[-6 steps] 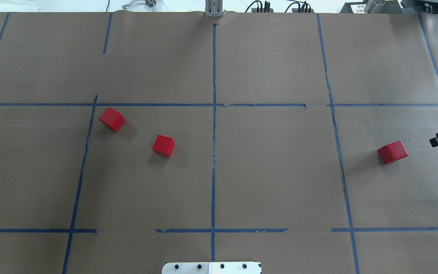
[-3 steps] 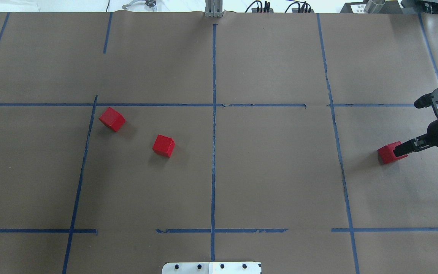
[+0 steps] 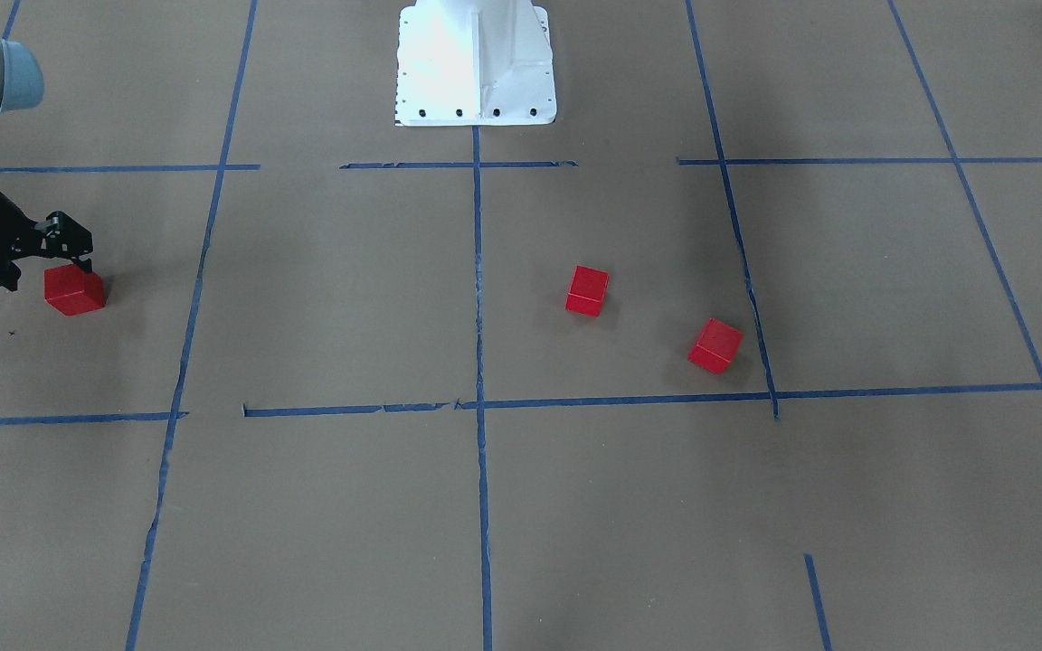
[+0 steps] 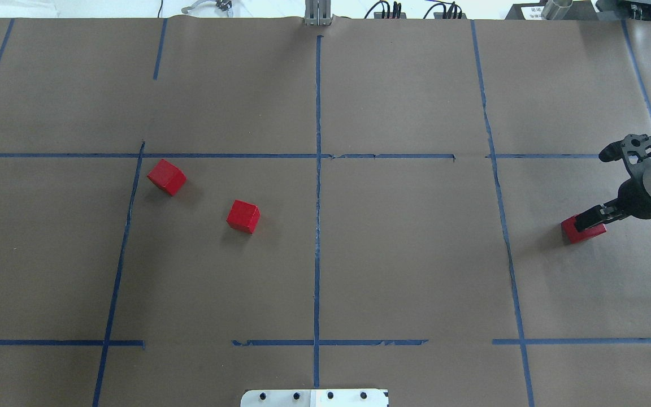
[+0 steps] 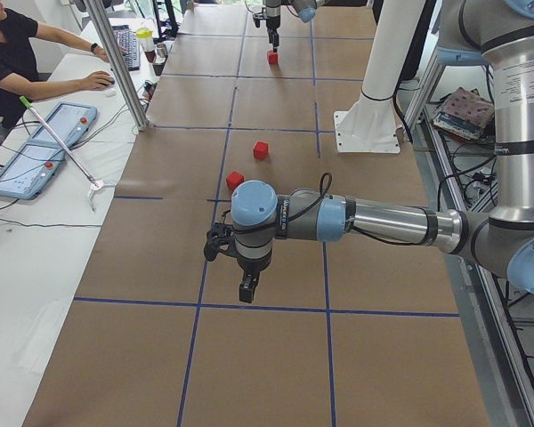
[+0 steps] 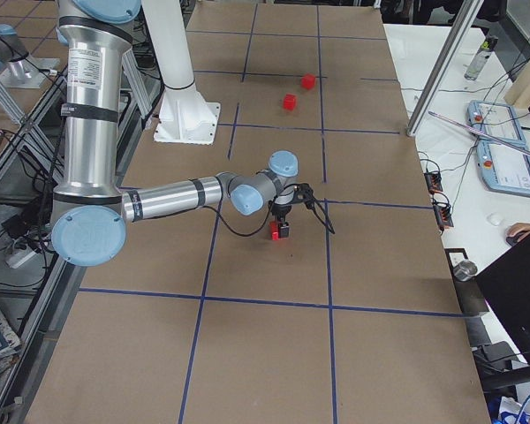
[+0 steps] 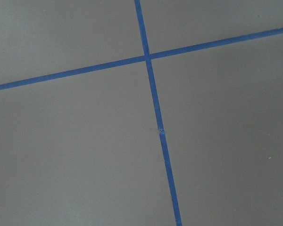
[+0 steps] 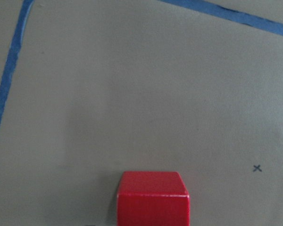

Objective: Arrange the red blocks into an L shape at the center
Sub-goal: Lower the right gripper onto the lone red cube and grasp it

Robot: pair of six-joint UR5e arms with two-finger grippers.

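Observation:
Two red blocks lie apart in the left half of the center, left of its blue tape line. A third red block sits in the outer cell to the right, also seen in the front-facing view. My right gripper hangs low right over this block, fingers open and pointing down, nothing held. The right wrist view shows the block resting on the paper at the bottom edge. My left gripper hovers over a tape crossing, and I cannot tell whether it is open.
The white robot base plate sits at the near table edge. A person is seated at a side desk beyond a grey post. Brown paper with blue tape lines covers the table.
The right arm has come in from the right edge and its gripper now stands over the right red block. None of the blocks has moved.

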